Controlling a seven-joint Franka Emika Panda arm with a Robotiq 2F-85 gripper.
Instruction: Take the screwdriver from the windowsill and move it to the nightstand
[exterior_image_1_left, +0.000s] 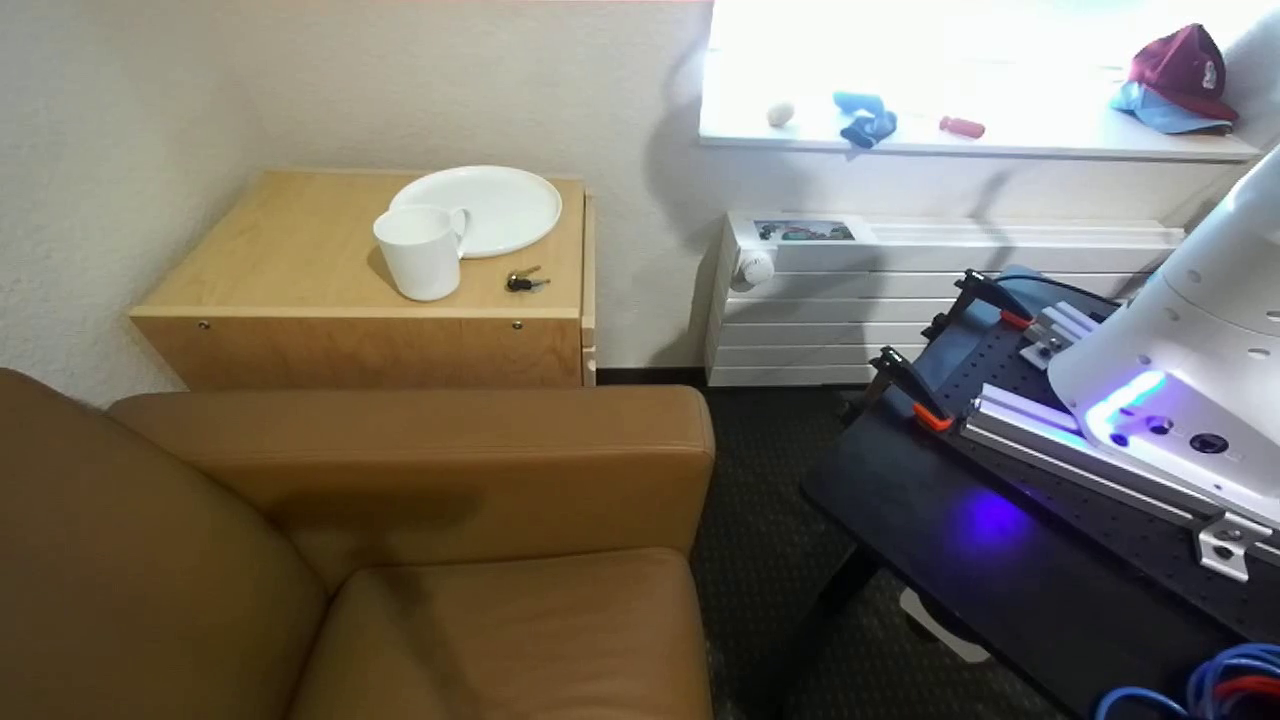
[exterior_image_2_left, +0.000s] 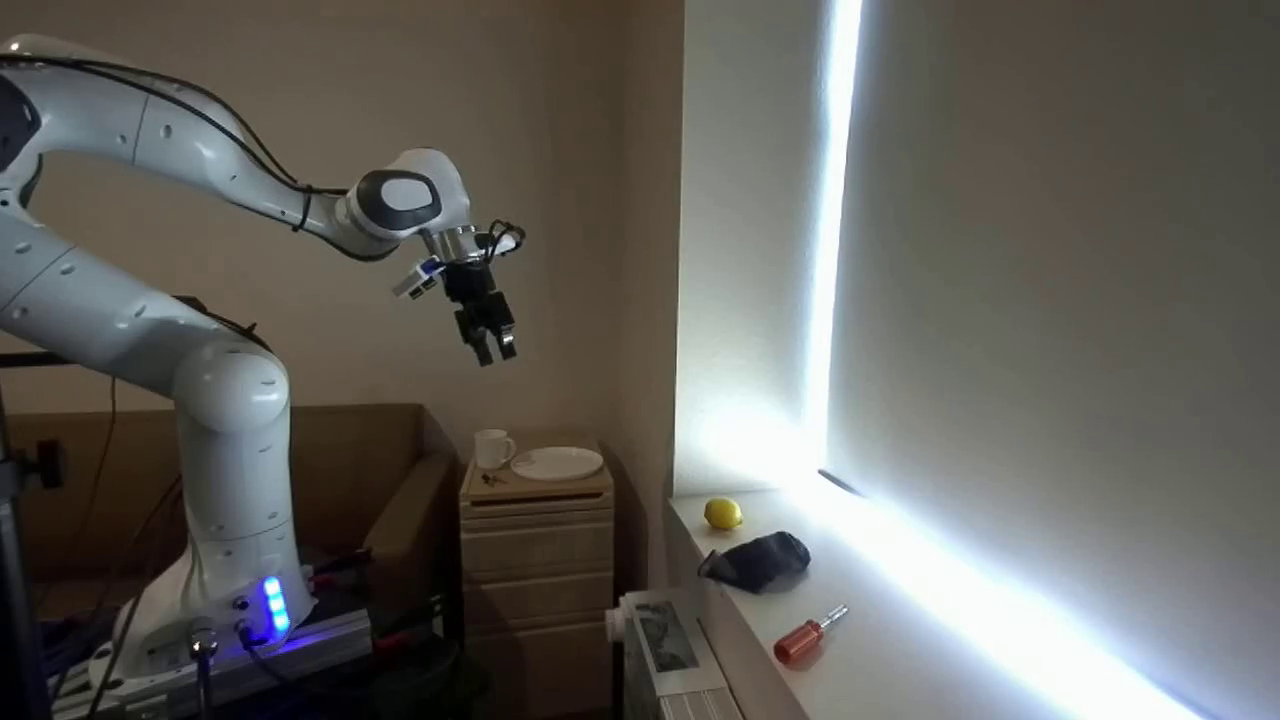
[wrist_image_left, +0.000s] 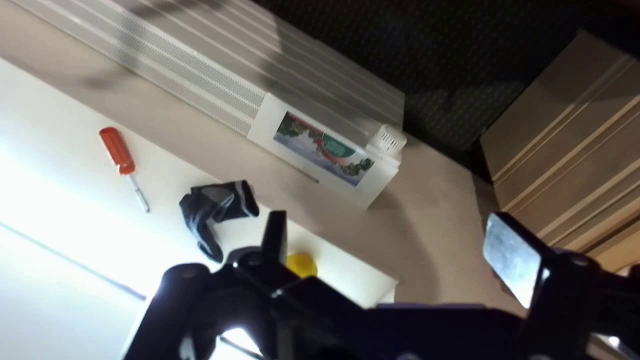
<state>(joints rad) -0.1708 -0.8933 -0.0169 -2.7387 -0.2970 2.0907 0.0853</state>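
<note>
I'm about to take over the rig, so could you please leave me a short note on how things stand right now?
The hand is open, in the air, holding nothing.
The screwdriver lies on the windowsill, handle toward the room-side edge, beside but not touching the dark cloth; the lemon is beyond that.
The nightstand holds a mug, a plate and keys.
Done: none of the transfer; the screwdriver is not yet grasped.
Left: grasp it, carry it to the nightstand, set it down and release.
</note>
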